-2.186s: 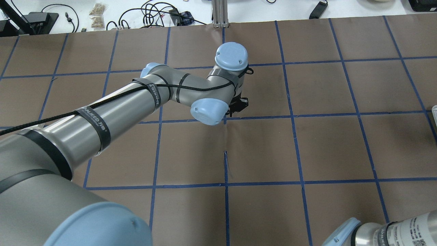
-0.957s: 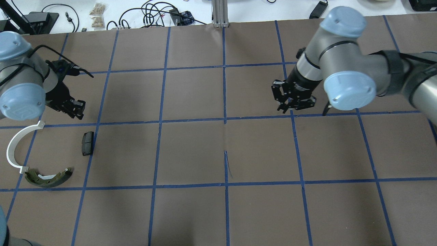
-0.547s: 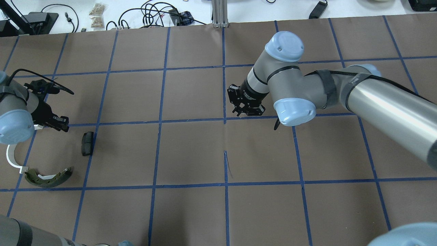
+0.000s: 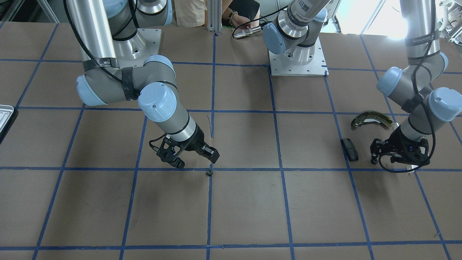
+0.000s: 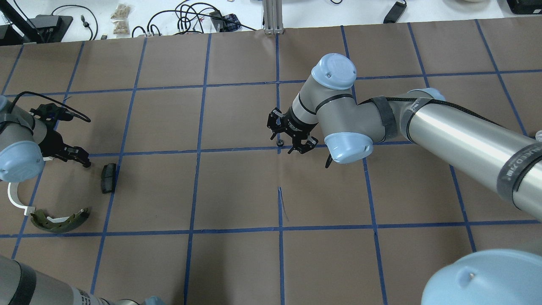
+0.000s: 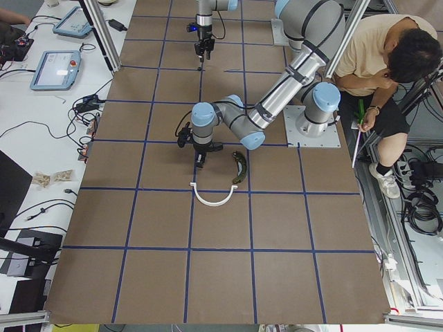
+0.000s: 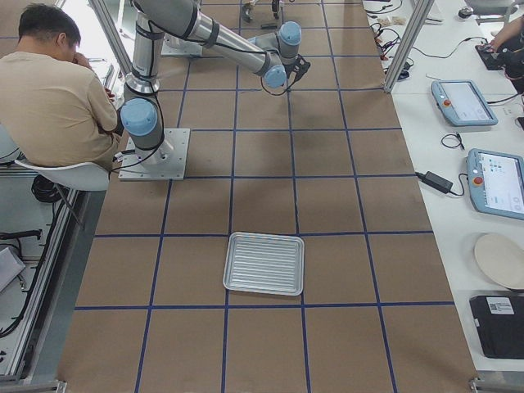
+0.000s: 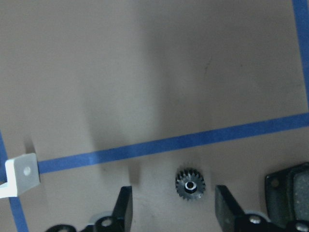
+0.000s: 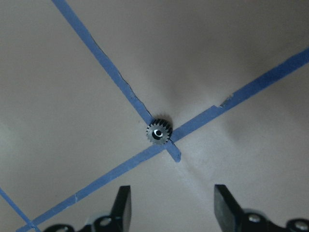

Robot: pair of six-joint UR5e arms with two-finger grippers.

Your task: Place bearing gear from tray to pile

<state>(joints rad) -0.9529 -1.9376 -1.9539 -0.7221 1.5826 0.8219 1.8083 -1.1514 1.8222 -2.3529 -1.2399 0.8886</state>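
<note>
Right gripper [image 9: 173, 208]: fingers spread wide, holding nothing.
Bearing gear [image 9: 159, 132]: flat on a crossing of blue tape [image 9: 96, 52], just ahead of the right gripper's gap, touching neither finger.
Left gripper [image 8: 175, 212]: spread wide, empty; a second gear [image 8: 190, 184] lies just ahead of its gap.
Pile [image 5: 59, 221]: brake shoe [image 4: 371, 118] and black pad [image 5: 109, 178] near the left gripper, well apart from the bearing gear.
Tray [image 7: 264, 264]: far off, at the robot's right end.

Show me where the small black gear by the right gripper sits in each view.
Front-facing: gear centre, at the tape crossing.
Overhead: gear centre, same crossing.
Exterior left: too small to tell.
Exterior right: too small to tell.
Left wrist: absent; a second gear shows.
Right wrist: gear centre.
Shared landmark: the tape crossing.
</note>
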